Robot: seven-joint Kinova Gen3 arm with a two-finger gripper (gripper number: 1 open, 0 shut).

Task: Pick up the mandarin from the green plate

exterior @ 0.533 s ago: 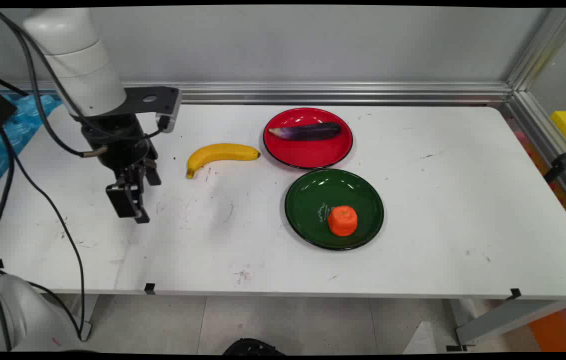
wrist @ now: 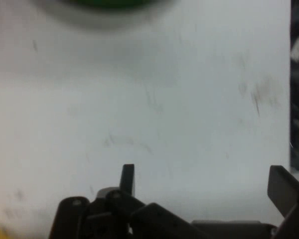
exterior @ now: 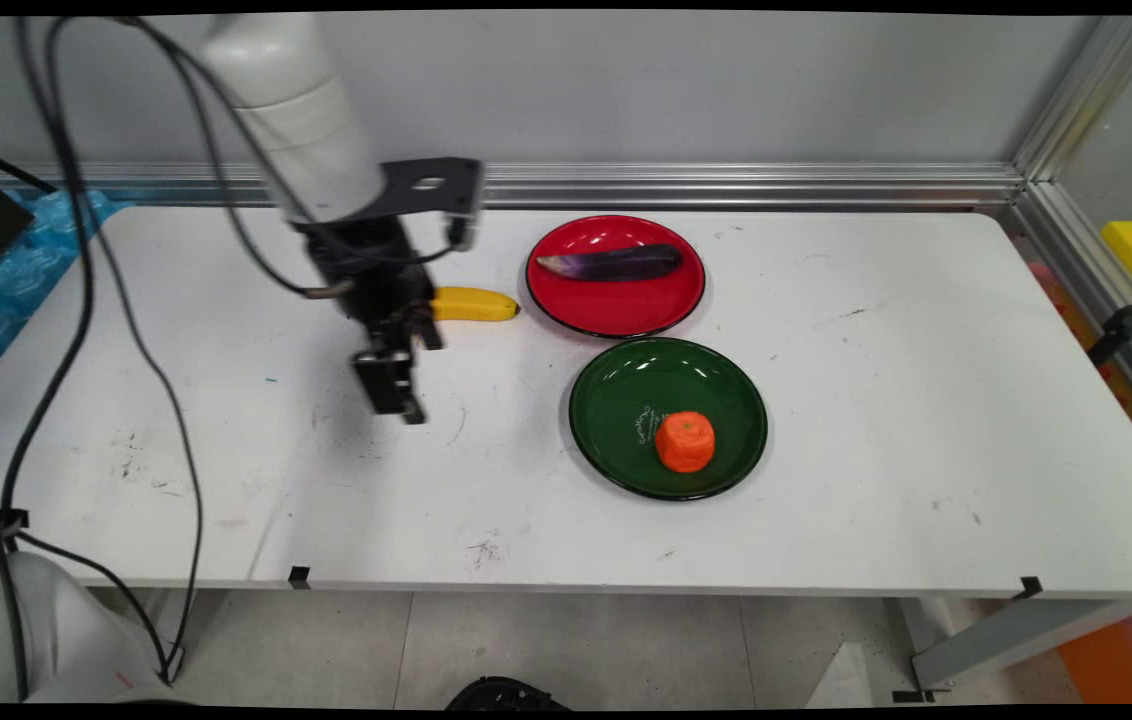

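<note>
On the white table (exterior: 826, 400) | round green plate (exterior: 626, 400) holding orange fruit (exterior: 685, 441), round red plate (exterior: 616, 300) holding purple eggplant (exterior: 616, 263) | black two-finger gripper (exterior: 396, 395) beside yellow banana (exterior: 474, 304), fingers (wrist: 284, 186) spread, empty | approach should centre over the banana.

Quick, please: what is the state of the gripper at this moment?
Black two-finger gripper: open, holding nothing, above bare white table, near the yellow banana.

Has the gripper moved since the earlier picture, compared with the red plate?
Yes. The gripper has moved right, closer to the red plate, and now hides part of the banana.
</note>
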